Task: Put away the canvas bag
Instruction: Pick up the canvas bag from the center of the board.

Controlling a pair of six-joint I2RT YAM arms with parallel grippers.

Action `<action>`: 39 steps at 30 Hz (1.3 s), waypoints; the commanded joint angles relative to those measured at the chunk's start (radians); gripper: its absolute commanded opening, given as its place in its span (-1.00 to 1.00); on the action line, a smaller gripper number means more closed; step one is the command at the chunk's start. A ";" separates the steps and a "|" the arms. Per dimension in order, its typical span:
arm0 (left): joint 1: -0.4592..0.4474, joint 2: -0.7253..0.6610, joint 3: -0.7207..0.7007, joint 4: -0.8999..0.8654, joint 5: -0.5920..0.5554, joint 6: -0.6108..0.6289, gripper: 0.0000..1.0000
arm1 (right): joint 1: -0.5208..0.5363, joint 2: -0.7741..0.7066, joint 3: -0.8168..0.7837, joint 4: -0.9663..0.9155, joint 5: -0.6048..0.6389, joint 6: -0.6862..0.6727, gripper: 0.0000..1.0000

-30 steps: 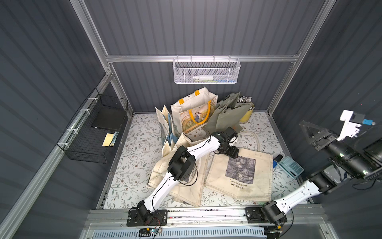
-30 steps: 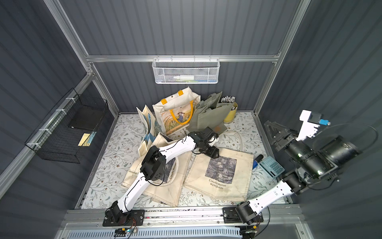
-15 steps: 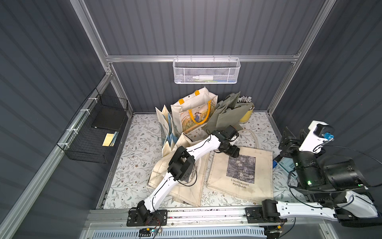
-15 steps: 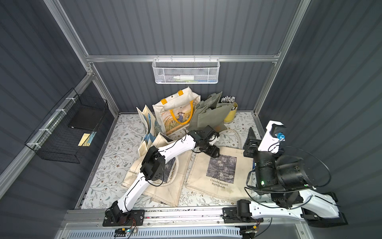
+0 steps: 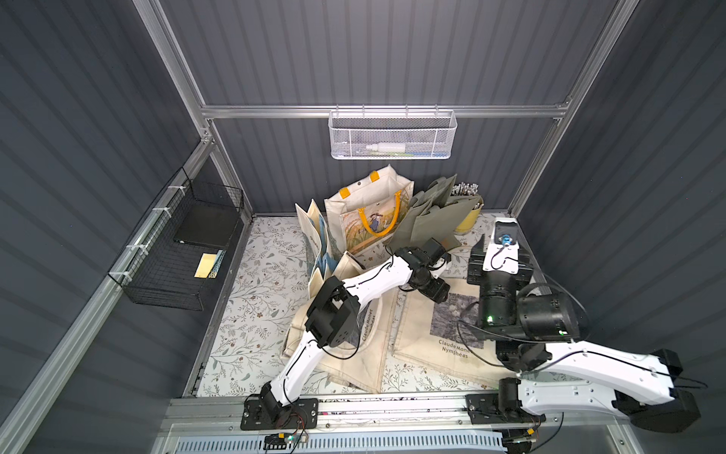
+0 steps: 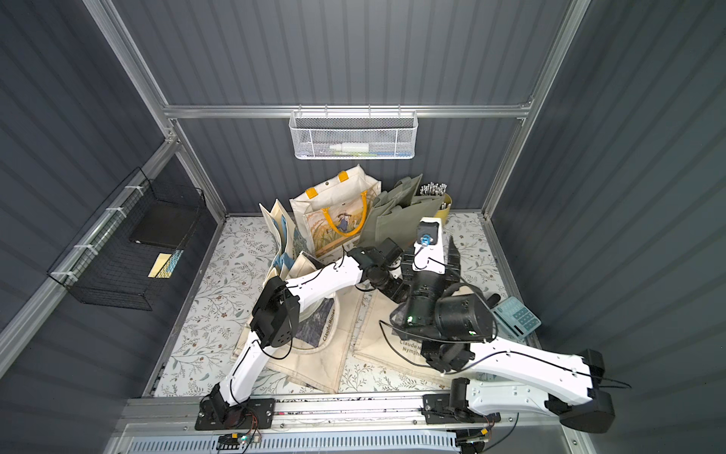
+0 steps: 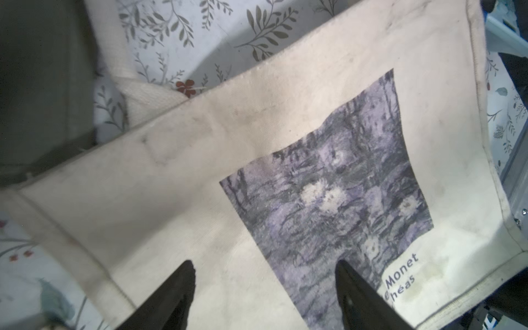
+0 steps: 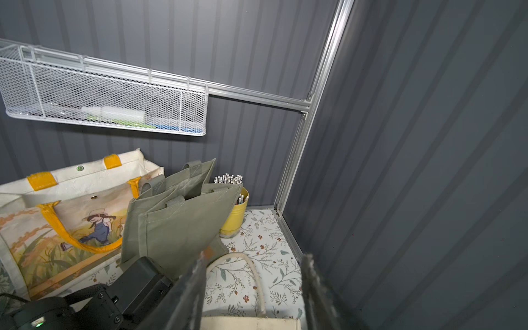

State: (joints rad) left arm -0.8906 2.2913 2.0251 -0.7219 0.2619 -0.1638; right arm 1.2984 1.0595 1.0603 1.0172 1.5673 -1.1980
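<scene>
Canvas bag (image 5: 420,334): lay flat just before the olive bag (image 5: 428,220), mouth toward it, long axis running away from it; left gripper (image 7: 264,264), jaws apart and empty, hung directly over it, nearer than right gripper (image 8: 255,257), whose blurred fingers seemed apart.

**Right arm (image 5: 589,365), change over one second.** A second earlier it stood raised at the 3 o'clock wall, well clear of the floor, its tip aimed toward 10 o'clock. Half a second earlier it had folded down beside the 3 o'clock edge of the canvas bag (image 5: 416,334). Now it has swung farther inward. The right gripper (image 6: 430,245) points toward 12 o'clock over the bag's 1 o'clock corner, near the left gripper (image 7: 264,263). The wrist now covers part of the print (image 5: 451,318). The gripper appears lower too, though height reads poorly from above.
</scene>
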 commanded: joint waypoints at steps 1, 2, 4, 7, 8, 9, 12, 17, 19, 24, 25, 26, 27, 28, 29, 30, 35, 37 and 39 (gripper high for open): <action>0.000 -0.093 -0.088 0.052 -0.052 0.012 0.56 | -0.005 0.057 0.008 0.319 0.178 -0.167 0.10; 0.000 -0.111 -0.122 0.072 -0.053 0.000 0.56 | -0.006 0.084 0.009 0.386 0.178 -0.212 0.10; 0.000 -0.137 -0.176 0.104 -0.047 -0.017 0.57 | -0.006 0.123 0.013 0.426 0.178 -0.228 0.08; -0.001 -0.158 -0.207 0.111 -0.045 -0.029 0.56 | -0.011 0.188 0.013 0.566 0.178 -0.317 0.05; 0.000 -0.167 -0.212 0.116 -0.044 -0.029 0.56 | -0.015 0.204 0.015 0.619 0.178 -0.357 0.06; -0.001 -0.177 -0.218 0.124 -0.046 -0.032 0.56 | -0.018 0.218 0.019 0.634 0.178 -0.370 0.05; 0.000 -0.211 -0.218 0.156 -0.049 -0.049 0.57 | -0.023 0.261 0.048 0.655 0.177 -0.403 0.05; 0.000 -0.206 -0.062 0.107 -0.057 -0.028 0.57 | -0.025 0.326 0.092 0.797 0.176 -0.524 0.09; -0.001 -0.201 0.005 0.088 -0.049 -0.028 0.57 | -0.025 0.343 0.113 0.804 0.176 -0.552 0.08; 0.000 -0.190 0.159 0.021 -0.090 -0.040 0.60 | -0.024 0.346 0.172 0.807 0.175 -0.595 0.10; 0.002 -0.188 0.197 -0.004 -0.120 -0.037 0.61 | -0.023 0.351 0.185 0.807 0.175 -0.606 0.10; 0.004 -0.190 0.229 -0.021 -0.155 -0.033 0.62 | -0.021 0.361 0.203 0.807 0.175 -0.623 0.12; 0.008 -0.195 0.252 -0.031 -0.181 -0.025 0.63 | -0.020 0.374 0.222 0.808 0.175 -0.635 0.12; 0.014 -0.204 0.272 -0.038 -0.225 -0.018 0.64 | -0.019 0.394 0.249 0.808 0.175 -0.658 0.12; 0.024 -0.216 0.279 -0.039 -0.266 -0.016 0.64 | -0.019 0.416 0.275 0.810 0.175 -0.683 0.11; 0.039 -0.231 0.277 -0.038 -0.296 -0.014 0.65 | -0.020 0.433 0.294 0.811 0.174 -0.701 0.10; 0.135 -0.342 0.193 -0.039 -0.439 -0.032 0.66 | -0.024 0.471 0.347 0.813 0.172 -0.740 -0.28; 0.180 -0.402 0.128 -0.044 -0.509 -0.015 0.66 | -0.024 0.493 0.366 0.811 0.173 -0.761 -0.45; 0.230 -0.455 0.078 -0.080 -0.589 0.001 0.67 | -0.024 0.539 0.400 0.810 0.174 -0.822 -0.46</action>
State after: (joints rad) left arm -0.7116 1.9274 2.1517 -0.7341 -0.1703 -0.1898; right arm 1.2758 1.5646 1.4158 1.6119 1.5459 -1.7817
